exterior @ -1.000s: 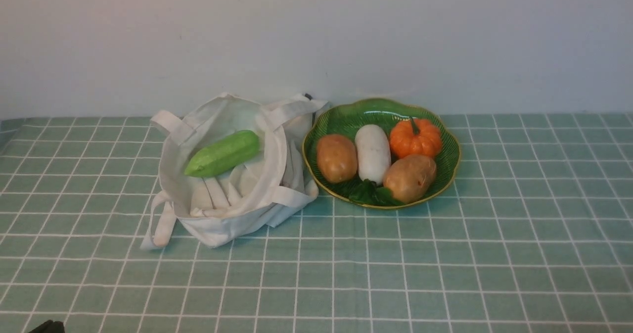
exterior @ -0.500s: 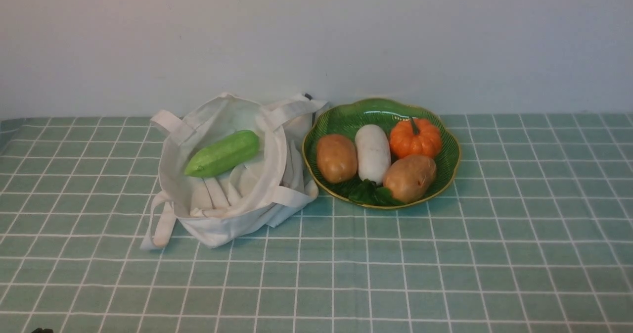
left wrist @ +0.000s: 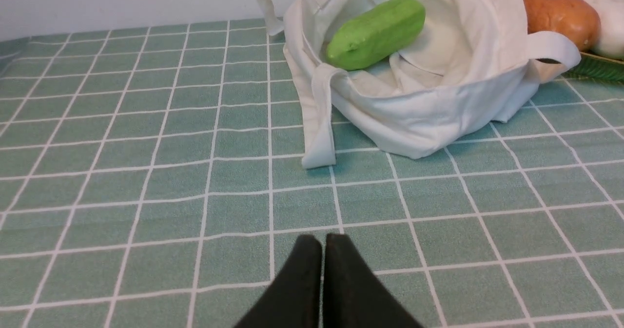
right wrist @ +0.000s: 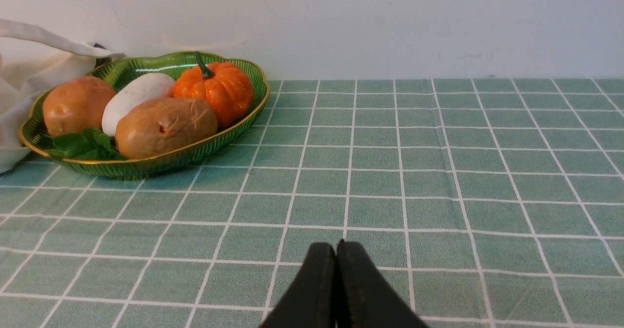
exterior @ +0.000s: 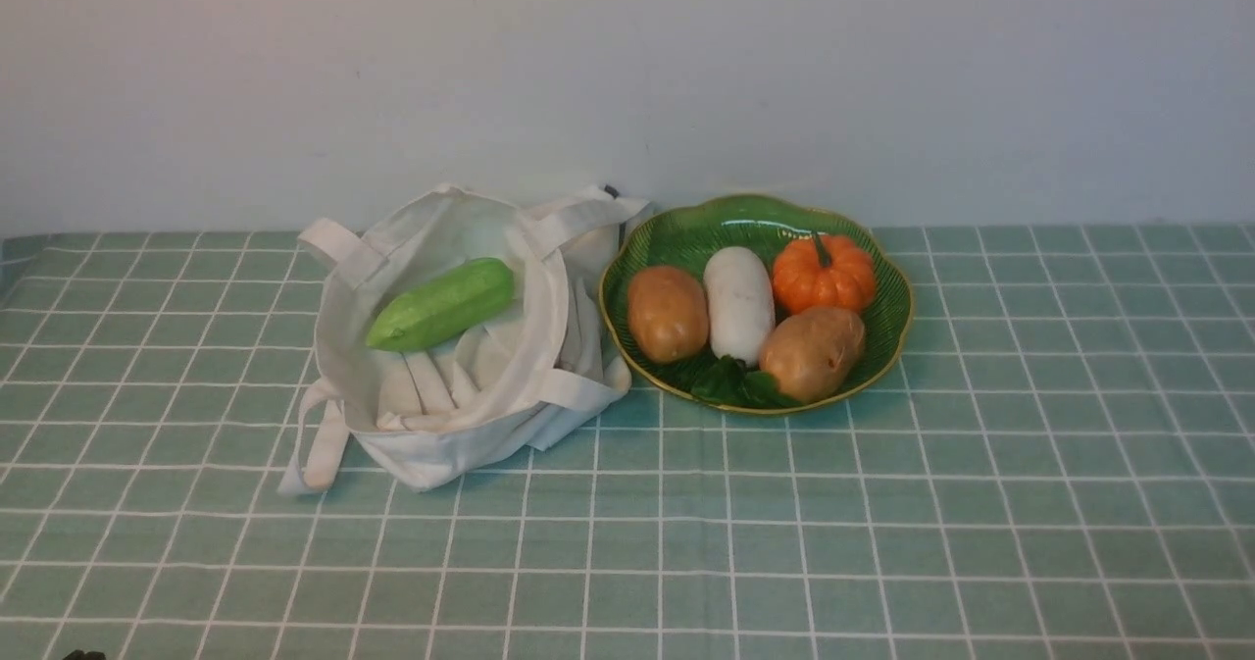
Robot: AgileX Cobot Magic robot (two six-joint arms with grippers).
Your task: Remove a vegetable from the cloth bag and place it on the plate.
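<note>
So we've got a green cloth [exterior: 735, 503] with a white grid, and a plain pale wall [exterior: 627, 81] behind it. Our speckled potato [exterior: 813, 355] is on the plate [exterior: 887, 346], lying on its side, long axis slanting from near-left to far-right. There's a dark tag [exterior: 611, 191] by the bag [exterior: 422, 444], probably, but we can't read anything on it. Both the left gripper [left wrist: 322, 242] and right gripper [right wrist: 335, 250] are closed on nothing.
</note>
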